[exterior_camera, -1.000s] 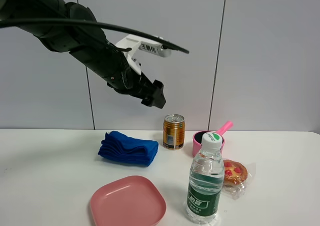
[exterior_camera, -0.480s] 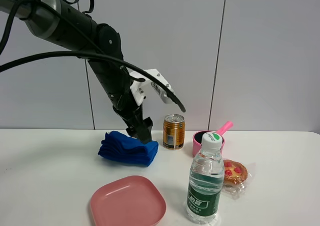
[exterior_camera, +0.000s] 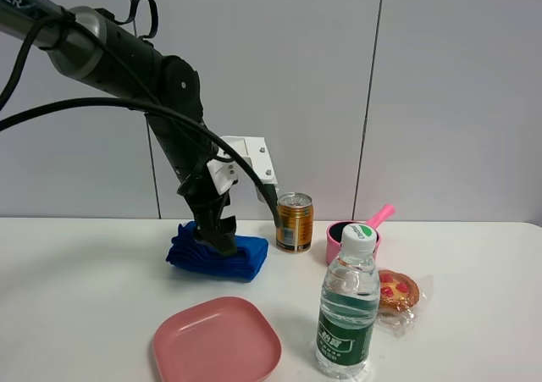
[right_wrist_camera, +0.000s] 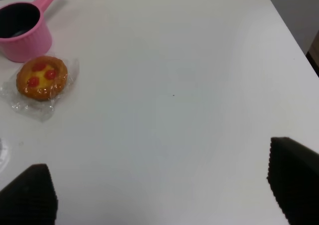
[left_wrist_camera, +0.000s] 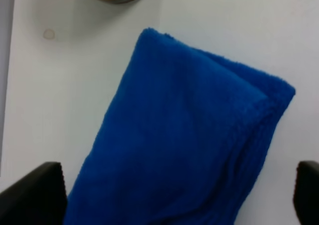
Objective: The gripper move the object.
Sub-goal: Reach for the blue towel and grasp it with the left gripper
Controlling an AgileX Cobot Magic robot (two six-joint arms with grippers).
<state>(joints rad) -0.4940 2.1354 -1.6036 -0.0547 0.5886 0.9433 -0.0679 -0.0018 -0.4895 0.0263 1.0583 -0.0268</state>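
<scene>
A folded blue towel (exterior_camera: 241, 258) lies on the white table, left of the can. My left gripper (exterior_camera: 219, 235) points down and is low over the towel's middle, touching or nearly touching it. In the left wrist view the towel (left_wrist_camera: 184, 135) fills the space between the two black fingertips (left_wrist_camera: 32, 195), which stand wide apart, so the left gripper (left_wrist_camera: 169, 197) is open. My right gripper (right_wrist_camera: 159, 187) is open and empty above bare table; it is out of the exterior high view.
A gold can (exterior_camera: 294, 222) stands just right of the towel, with a pink pot (exterior_camera: 343, 240) beyond it. A wrapped tart (exterior_camera: 397, 290), a water bottle (exterior_camera: 348, 306) and a pink plate (exterior_camera: 217, 341) lie nearer the front. The table's right edge (right_wrist_camera: 286, 20) shows in the right wrist view.
My left arm has swung down from high above the table to the blue towel. The towel and the other objects have not moved.
</scene>
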